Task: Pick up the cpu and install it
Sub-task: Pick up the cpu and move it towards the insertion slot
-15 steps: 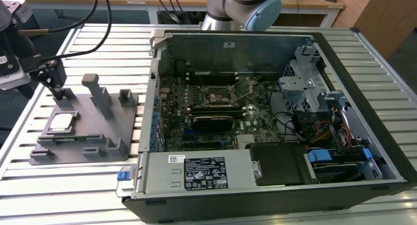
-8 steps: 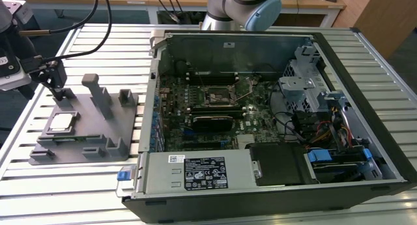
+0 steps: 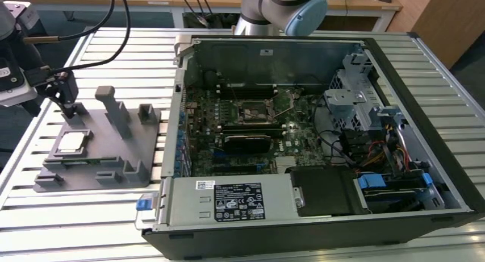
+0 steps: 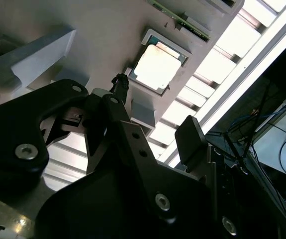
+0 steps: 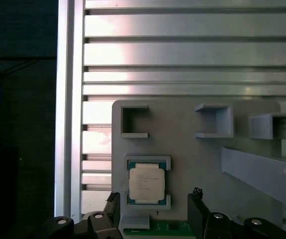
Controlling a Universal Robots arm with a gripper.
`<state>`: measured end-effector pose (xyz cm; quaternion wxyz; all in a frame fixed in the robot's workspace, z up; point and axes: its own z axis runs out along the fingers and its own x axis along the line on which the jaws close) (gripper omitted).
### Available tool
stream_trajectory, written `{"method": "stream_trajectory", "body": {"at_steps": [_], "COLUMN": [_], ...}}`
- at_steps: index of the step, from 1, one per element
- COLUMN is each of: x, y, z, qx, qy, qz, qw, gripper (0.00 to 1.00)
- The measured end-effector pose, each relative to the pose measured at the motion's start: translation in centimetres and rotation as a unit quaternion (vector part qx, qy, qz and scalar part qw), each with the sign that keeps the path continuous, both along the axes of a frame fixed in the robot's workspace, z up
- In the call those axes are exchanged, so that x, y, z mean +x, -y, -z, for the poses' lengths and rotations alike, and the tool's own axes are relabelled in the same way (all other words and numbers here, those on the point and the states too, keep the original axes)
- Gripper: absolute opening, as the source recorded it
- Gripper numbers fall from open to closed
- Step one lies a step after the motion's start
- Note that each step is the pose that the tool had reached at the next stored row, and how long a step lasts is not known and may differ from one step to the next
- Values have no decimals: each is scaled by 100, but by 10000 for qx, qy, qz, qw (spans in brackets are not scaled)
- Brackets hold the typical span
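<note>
One cpu (image 5: 146, 183) flat, silvery face up, in grey holder tray (image 5: 182, 159)

The cpu (image 5: 146, 183) is silvery-white, the holder tray (image 5: 192, 159) grey, the slatted table (image 5: 182, 55) silver.

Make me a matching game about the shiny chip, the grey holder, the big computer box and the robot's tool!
Things:
1. cpu
2. holder tray
3. computer case
4. tool

Clues:
A. open, hovering over the holder tray
B. side off, motherboard showing inside
C. grey, resting on the slatted table beside the case
D. silvery, lying flat in a pocket of the tray

Pairs: 1-D, 2-C, 3-B, 4-A
</note>
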<state>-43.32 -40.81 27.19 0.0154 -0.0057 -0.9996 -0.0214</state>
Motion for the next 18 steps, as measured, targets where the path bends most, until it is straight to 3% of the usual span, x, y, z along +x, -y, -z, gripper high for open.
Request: {"method": "stream_trajectory", "body": {"at_steps": [15,18], "x": [0,0], "y": [0,34], "z": [62,98], "qx": [0,-1], "qy": [1,0], "qz": [0,0], "qw": [10000,10000], "gripper": [65,65]}}
